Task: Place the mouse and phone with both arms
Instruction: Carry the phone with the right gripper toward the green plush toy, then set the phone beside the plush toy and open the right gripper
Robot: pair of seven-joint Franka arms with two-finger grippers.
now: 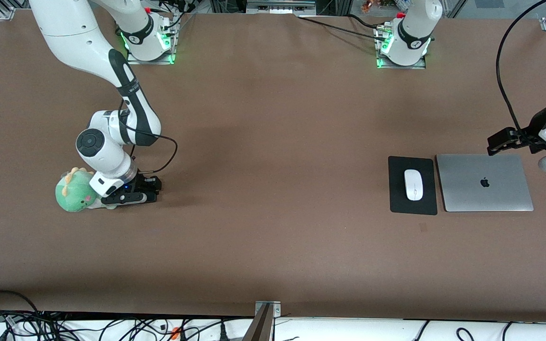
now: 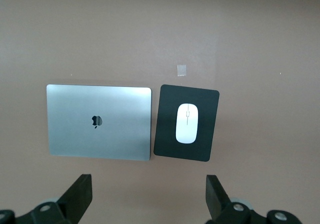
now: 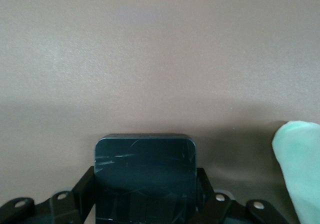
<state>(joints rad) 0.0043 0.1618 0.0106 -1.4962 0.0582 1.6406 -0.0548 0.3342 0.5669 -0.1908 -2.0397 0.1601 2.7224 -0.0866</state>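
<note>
Phone point(image 3: 145, 176): glossy black slab, rounded corners, scuffed face; seen only in the right wrist view, between the opening right gripper point(image 1: 128, 196) fingers, low at the table's point(image 1: 273, 237) right-arm end, beside a fuzzy green plush toy point(image 1: 74, 191).

Mouse point(image 1: 414, 184): smooth white oval on a matte black mouse pad point(image 1: 398, 199), beside a brushed silver laptop point(image 1: 484, 183), left-arm end.

Left gripper point(image 2: 150, 196): spread wide, aloft above the laptop's edge.

mouse point(image 1: 414, 184) on mouse pad point(image 1: 412, 206) (beside laptop point(image 1: 484, 183)), right gripper point(image 1: 133, 196) by plush point(image 1: 74, 191)
</note>
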